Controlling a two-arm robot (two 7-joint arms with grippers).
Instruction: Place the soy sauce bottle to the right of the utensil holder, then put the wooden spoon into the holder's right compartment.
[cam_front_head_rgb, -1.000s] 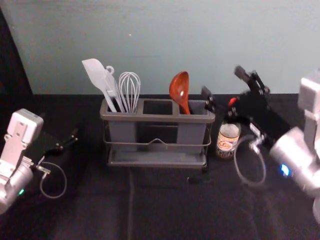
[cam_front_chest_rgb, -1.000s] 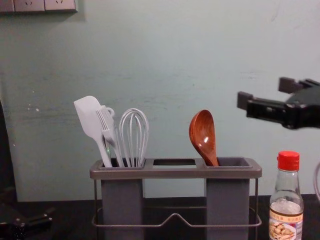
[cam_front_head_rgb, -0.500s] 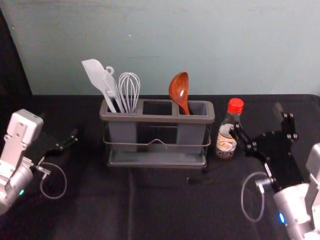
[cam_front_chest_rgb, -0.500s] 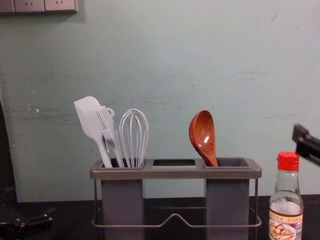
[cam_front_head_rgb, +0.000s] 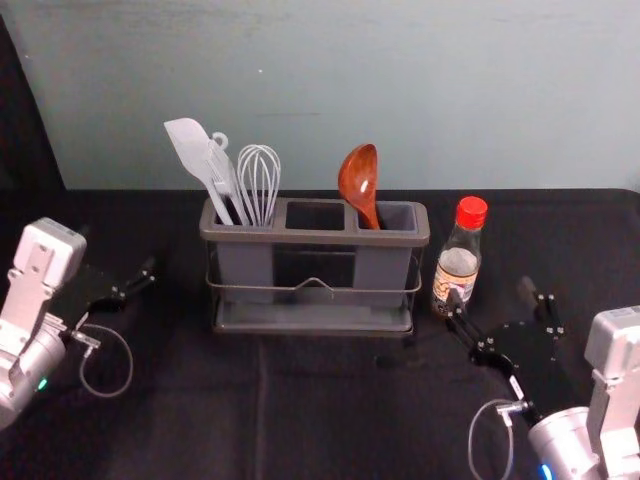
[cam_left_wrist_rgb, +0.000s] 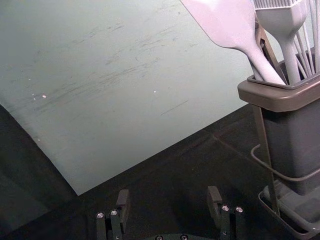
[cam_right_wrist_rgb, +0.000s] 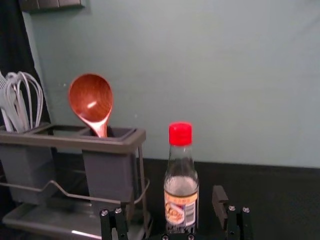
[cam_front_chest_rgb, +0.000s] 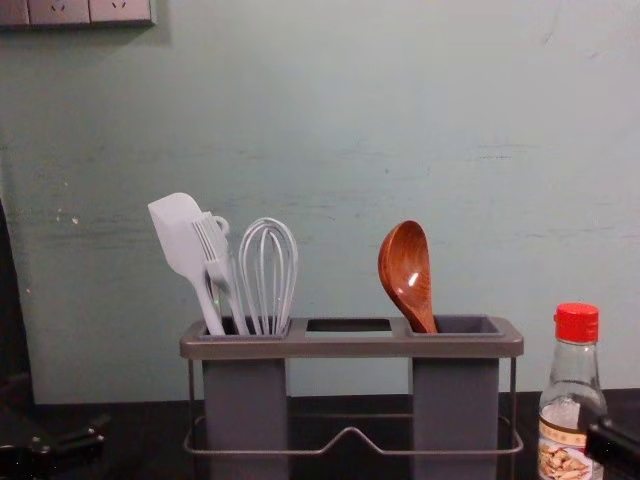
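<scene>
While the red-capped glass bottle (cam_front_head_rgb: 459, 262) stands upright right of the grey plastic rack (cam_front_head_rgb: 315, 237), brown round-bowled wooden spoon (cam_front_head_rgb: 359, 182) bowl-up in right compartment, leaning left, right gripper (cam_front_head_rgb: 493, 296) near bottle, left gripper (cam_front_head_rgb: 117, 252) parked left, both fingers-apart

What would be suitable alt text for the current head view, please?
A wooden spoon stands in the right compartment of a grey utensil holder, with a soy sauce bottle upright to its right. White utensils fill the left compartment; the robot's open right pincer is near the bottle.
</scene>
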